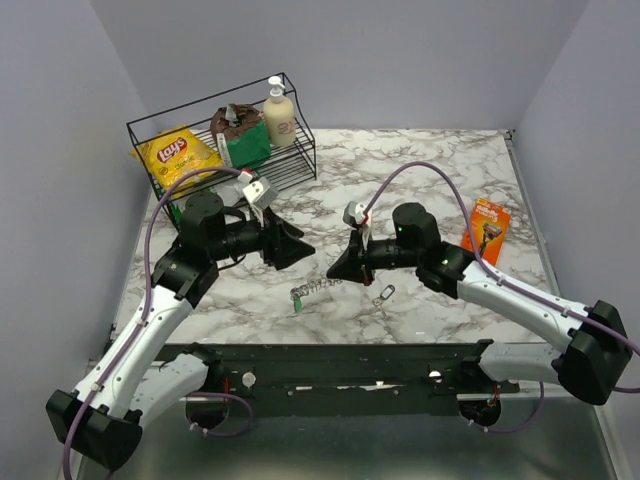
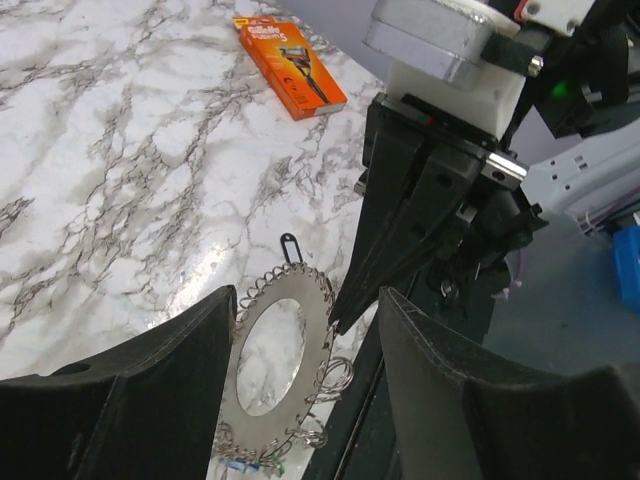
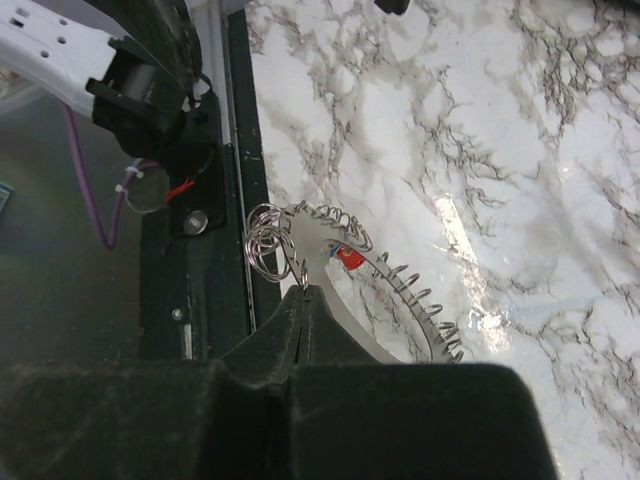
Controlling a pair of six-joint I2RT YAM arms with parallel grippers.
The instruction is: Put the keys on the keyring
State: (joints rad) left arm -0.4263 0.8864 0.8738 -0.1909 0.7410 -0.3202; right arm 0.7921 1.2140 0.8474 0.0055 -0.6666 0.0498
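Note:
The keyring (image 1: 316, 289) is a silvery ring with a coiled rim, held on edge well above the table between both grippers. My right gripper (image 1: 333, 270) is shut on a small wire loop at the ring's rim (image 3: 303, 292). A red key head (image 3: 350, 258) hangs on the ring (image 3: 400, 290), with a bit of blue and green beside it. In the left wrist view the ring (image 2: 300, 300) stands between my open left gripper's fingers (image 2: 190, 360), close to the left one. Blue and green key heads (image 2: 243, 466) hang at its bottom. My left gripper (image 1: 300, 248) holds nothing.
A small metal clip (image 1: 383, 294) lies on the marble table right of the ring. An orange razor pack (image 1: 487, 228) lies at the right. A black wire basket (image 1: 300, 150) at the back left holds a chips bag, a brown bag and a soap bottle. A black rail (image 1: 330, 360) runs along the near edge.

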